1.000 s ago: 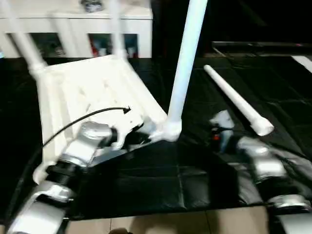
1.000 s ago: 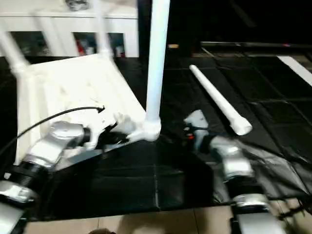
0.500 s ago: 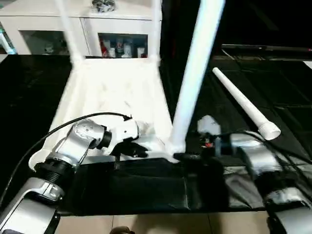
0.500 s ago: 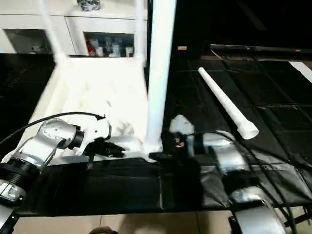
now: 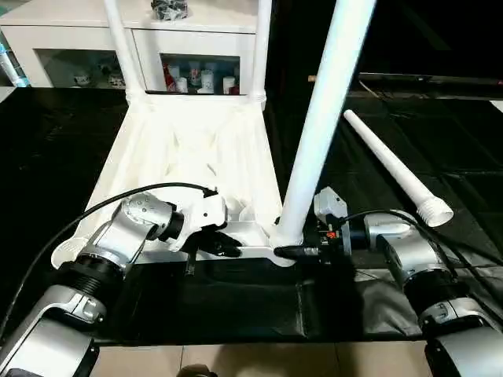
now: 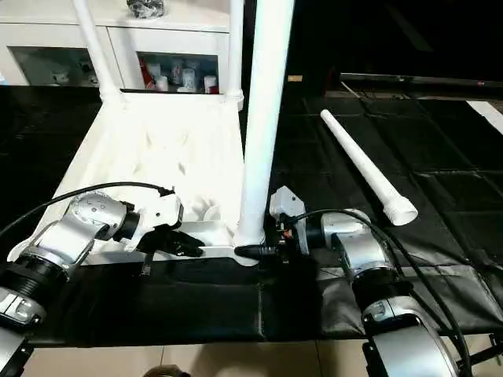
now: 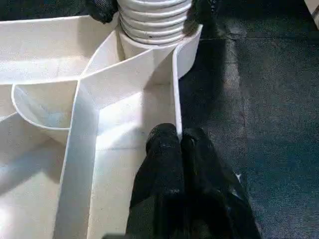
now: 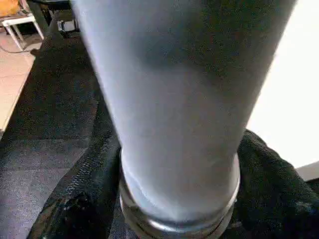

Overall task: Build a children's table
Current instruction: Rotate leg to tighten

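Table top [image 5: 189,149], ribbed underside up on the dark mat, now sits squarer to the robot than a second ago. Left gripper [image 7: 178,142]: jaws pinched shut on a thin rim rib. Right gripper [image 8: 174,199]: jaws have narrowed around the upright leg [image 5: 322,126] at its ridged base, likely seating it. Spare tapered leg [image 5: 393,169] lies well apart. Smooth white plastic.

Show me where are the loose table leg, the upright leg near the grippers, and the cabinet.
loose leg [image 5: 391,166]: left eye view, middle of shaft.
upright leg [image 5: 322,133]: left eye view, middle of shaft.
cabinet [image 5: 149,43]: left eye view, front frame.
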You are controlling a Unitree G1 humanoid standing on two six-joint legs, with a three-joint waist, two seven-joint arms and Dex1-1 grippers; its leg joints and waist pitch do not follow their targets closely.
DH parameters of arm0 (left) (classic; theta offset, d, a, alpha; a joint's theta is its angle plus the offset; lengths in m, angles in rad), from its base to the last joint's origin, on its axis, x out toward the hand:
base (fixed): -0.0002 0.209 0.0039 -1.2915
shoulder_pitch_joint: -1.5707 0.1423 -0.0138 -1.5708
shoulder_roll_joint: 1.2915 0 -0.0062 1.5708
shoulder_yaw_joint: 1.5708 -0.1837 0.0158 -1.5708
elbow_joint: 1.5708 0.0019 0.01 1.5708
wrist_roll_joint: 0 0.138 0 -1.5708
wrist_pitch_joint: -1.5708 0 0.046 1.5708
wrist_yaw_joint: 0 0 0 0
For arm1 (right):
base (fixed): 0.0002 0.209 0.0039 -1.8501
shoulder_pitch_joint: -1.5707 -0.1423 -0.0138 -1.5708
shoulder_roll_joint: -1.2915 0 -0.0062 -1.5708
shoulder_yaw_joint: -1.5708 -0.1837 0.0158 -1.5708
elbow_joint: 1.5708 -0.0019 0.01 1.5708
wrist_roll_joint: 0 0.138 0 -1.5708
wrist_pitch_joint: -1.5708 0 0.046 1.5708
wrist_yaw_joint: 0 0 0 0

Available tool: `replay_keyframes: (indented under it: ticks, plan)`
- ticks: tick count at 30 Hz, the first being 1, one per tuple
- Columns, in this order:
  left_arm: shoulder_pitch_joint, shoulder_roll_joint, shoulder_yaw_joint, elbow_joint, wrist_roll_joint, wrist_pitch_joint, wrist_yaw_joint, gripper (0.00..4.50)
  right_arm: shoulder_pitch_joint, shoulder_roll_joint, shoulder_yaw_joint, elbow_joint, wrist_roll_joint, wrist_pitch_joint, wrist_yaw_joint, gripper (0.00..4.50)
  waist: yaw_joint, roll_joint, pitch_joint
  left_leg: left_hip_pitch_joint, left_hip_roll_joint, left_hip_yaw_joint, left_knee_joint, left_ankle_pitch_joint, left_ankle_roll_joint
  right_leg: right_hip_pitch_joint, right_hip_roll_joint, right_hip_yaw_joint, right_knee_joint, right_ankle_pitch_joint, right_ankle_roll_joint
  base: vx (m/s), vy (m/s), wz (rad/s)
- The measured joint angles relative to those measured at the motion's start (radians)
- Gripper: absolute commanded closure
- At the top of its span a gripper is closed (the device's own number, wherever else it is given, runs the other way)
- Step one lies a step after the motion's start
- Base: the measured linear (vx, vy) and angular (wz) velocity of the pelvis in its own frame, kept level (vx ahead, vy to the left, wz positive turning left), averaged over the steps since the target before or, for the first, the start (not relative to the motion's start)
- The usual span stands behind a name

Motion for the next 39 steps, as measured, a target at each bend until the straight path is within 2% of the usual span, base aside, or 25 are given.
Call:
replay_keyframes:
  ticks: [4, 12, 15, 17, 18, 20, 25, 28, 32, 34, 36, 39]
  plan:
    - [0.000, -0.001, 0.001, 0.002, 0.000, 0.000, 0.000, 4.50, 0.000, 0.001, 0.000, 0.003, 0.000, 0.000, 0.001, 1.74, 0.000, 0.000, 0.000, 0.000, 0.000, 0.000, 0.000, 0.000, 0.000, 0.000, 0.000, 0.000, 0.000, 0.000, 0.000, 0.000, 0.000, 0.00]
    - [-0.006, -0.015, 0.013, 0.028, -0.007, 0.011, -0.009, 4.50, 0.000, 0.005, -0.006, 0.004, 0.002, 0.019, 0.001, 1.79, 0.001, 0.000, 0.000, 0.000, 0.000, 0.000, 0.000, 0.000, 0.000, 0.000, 0.000, 0.000, 0.001, 0.000, 0.000, 0.000, 0.000, 0.00]
    - [-0.012, -0.047, 0.031, 0.049, -0.017, 0.061, 0.020, 4.50, 0.004, 0.015, -0.021, 0.002, 0.010, 0.064, -0.028, 1.79, 0.003, 0.001, 0.000, 0.002, 0.000, 0.000, 0.002, 0.000, 0.000, 0.002, 0.000, 0.000, 0.001, 0.000, 0.000, 0.000, 0.000, 0.00]
    - [-0.024, -0.095, 0.053, 0.078, -0.018, 0.119, 0.085, 4.50, 0.020, 0.018, -0.045, -0.006, 0.008, 0.088, -0.103, 1.79, 0.003, 0.001, 0.000, 0.007, 0.000, 0.000, 0.002, 0.000, 0.000, 0.008, -0.001, 0.001, 0.001, 0.000, 0.000, 0.000, 0.000, 0.00]
    - [-0.027, -0.116, 0.063, 0.087, -0.018, 0.145, 0.126, 4.50, 0.027, 0.026, -0.059, -0.009, 0.006, 0.095, -0.159, 1.79, -0.001, 0.001, 0.000, 0.010, 0.000, 0.001, 0.002, 0.000, 0.000, 0.010, -0.001, 0.002, 0.001, 0.000, 0.000, 0.000, 0.000, 0.00]
    - [-0.040, -0.152, 0.075, 0.097, -0.016, 0.200, 0.202, 4.50, 0.031, 0.054, -0.093, -0.010, -0.001, 0.112, -0.284, 1.80, -0.018, 0.001, 0.000, 0.013, 0.000, 0.001, 0.002, 0.000, 0.000, 0.012, -0.001, 0.002, 0.000, 0.000, 0.000, 0.000, 0.000, 0.00]
    - [-0.051, -0.254, 0.126, 0.085, -0.014, 0.343, 0.394, 4.50, 0.039, 0.146, -0.175, -0.023, -0.010, 0.157, -0.588, 1.80, -0.049, 0.001, 0.000, 0.013, -0.001, 0.001, 0.002, 0.000, 0.000, 0.012, -0.001, 0.001, -0.003, 0.000, 0.000, 0.000, 0.000, 0.00]
    - [-0.051, -0.287, 0.138, 0.057, 0.003, 0.390, 0.475, 4.50, 0.024, 0.202, -0.197, -0.025, -0.035, 0.169, -0.746, 1.80, -0.064, 0.002, -0.001, 0.013, -0.001, 0.000, 0.001, 0.000, 0.000, 0.012, -0.001, 0.001, -0.002, 0.000, 0.000, 0.000, 0.000, 0.00]
    - [-0.051, -0.291, 0.139, 0.038, 0.013, 0.399, 0.497, 4.50, 0.005, 0.222, -0.200, -0.010, -0.043, 0.159, -0.800, 1.80, -0.071, 0.002, -0.001, 0.011, -0.001, 0.000, -0.002, 0.000, 0.000, 0.009, -0.001, 0.001, -0.003, 0.000, 0.000, 0.000, 0.000, 0.00]
    - [-0.051, -0.290, 0.138, 0.032, 0.015, 0.399, 0.497, 4.50, 0.002, 0.222, -0.201, -0.008, -0.043, 0.155, -0.800, 1.10, -0.071, 0.002, -0.001, 0.009, -0.001, 0.000, -0.004, 0.000, 0.000, 0.006, 0.000, 0.001, -0.003, -0.001, 0.001, 0.000, 0.000, 0.00]
    - [-0.051, -0.284, 0.137, 0.028, 0.018, 0.398, 0.497, 4.50, 0.002, 0.229, -0.201, -0.014, -0.042, 0.158, -0.800, 1.10, -0.073, 0.002, -0.001, 0.008, -0.001, 0.000, -0.005, 0.000, 0.000, 0.005, 0.000, 0.001, -0.002, -0.001, 0.001, 0.000, 0.000, 0.00]
    - [-0.051, -0.276, 0.135, 0.027, 0.019, 0.394, 0.496, 4.50, 0.003, 0.235, -0.201, -0.017, -0.042, 0.159, -0.799, 0.67, -0.076, 0.002, 0.000, 0.008, -0.001, 0.000, -0.005, 0.000, -0.001, 0.005, 0.000, 0.001, -0.001, -0.001, 0.001, 0.000, 0.000, 0.00]
